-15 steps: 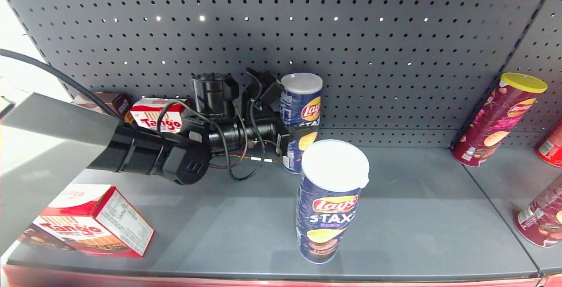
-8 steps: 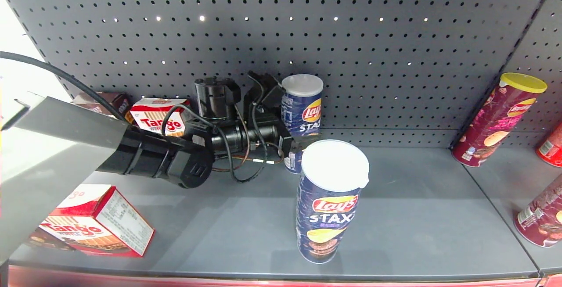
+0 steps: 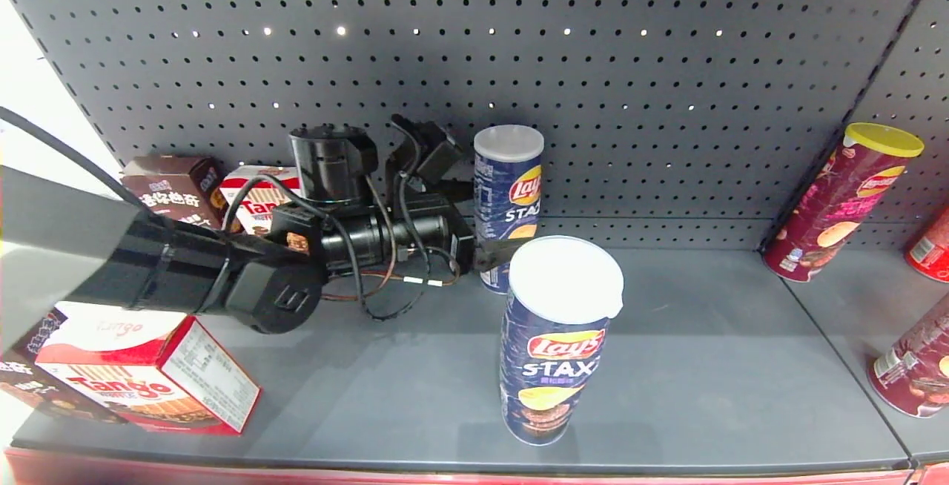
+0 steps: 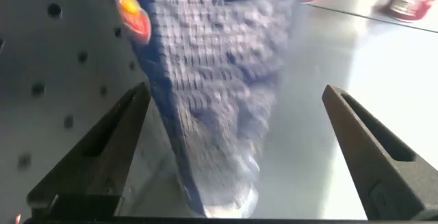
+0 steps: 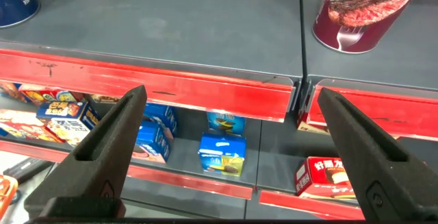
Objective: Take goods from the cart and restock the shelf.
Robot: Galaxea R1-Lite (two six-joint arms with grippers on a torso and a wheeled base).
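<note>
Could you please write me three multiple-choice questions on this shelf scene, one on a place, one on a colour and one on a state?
1. Where does the rear blue can stand?
A. At the back of the shelf, by the pegboard
B. At the shelf's front edge
C. Lying on its side mid-shelf

2. What colour is the lid of the leaning maroon can?
A. White
B. Yellow
C. Green

3. How is the left claw?
A. Shut on nothing
B. Shut on the can's lid
C. Open, its fingers either side of the rear blue can

Answers:
1 A: it stands upright near the pegboard, behind the front blue can.
2 B: the head view shows a yellow cap on it.
3 C: the left wrist view shows the fingers spread wide with the can between them.
</note>
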